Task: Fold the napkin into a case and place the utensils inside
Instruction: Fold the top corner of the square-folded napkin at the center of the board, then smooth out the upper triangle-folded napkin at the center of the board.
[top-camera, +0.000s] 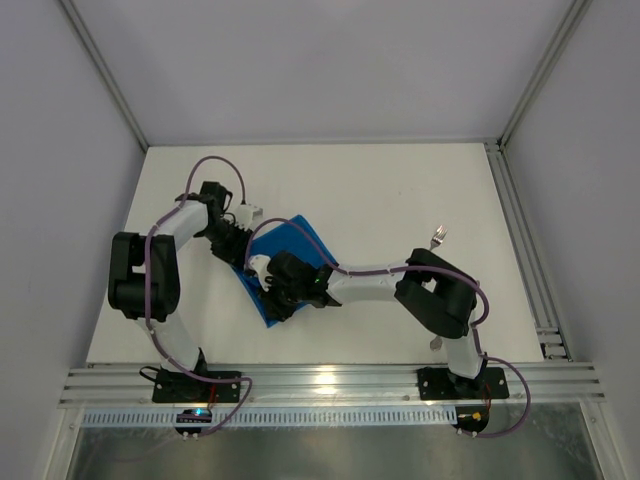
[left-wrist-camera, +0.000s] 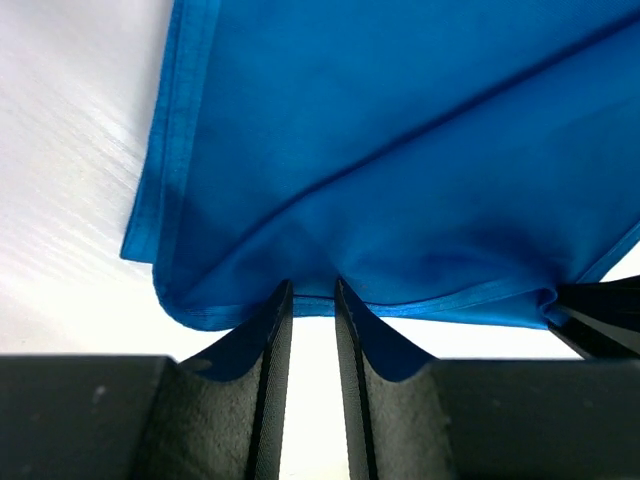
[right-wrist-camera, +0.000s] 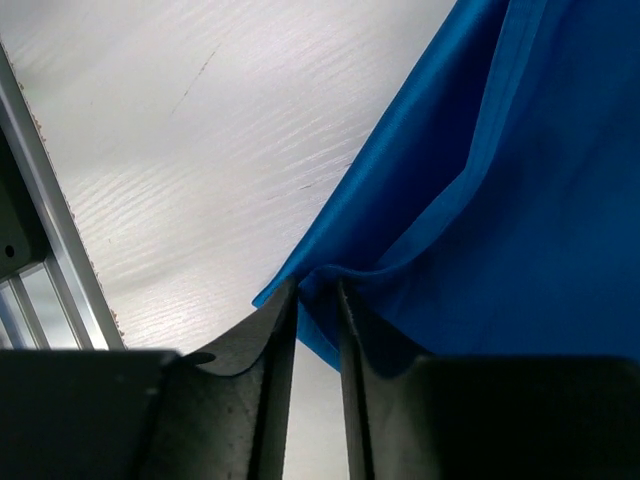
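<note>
The napkin (left-wrist-camera: 400, 150) lies just ahead of the left gripper (left-wrist-camera: 312, 288), its hem met by fingertips held narrowly apart, with nothing clamped. Its corner is met likewise by the slightly parted right gripper (right-wrist-camera: 318, 290). Well behind that gripper, the fork (top-camera: 438, 237) is half hidden by the arm.

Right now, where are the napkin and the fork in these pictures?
napkin (top-camera: 296, 246): top external view, on the bare far part of the cloth.
fork (top-camera: 438, 237): top external view, on its tines, beyond the right arm.

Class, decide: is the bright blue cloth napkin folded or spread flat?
Folded: the bright blue cloth napkin shows one layer lying over another.
</note>
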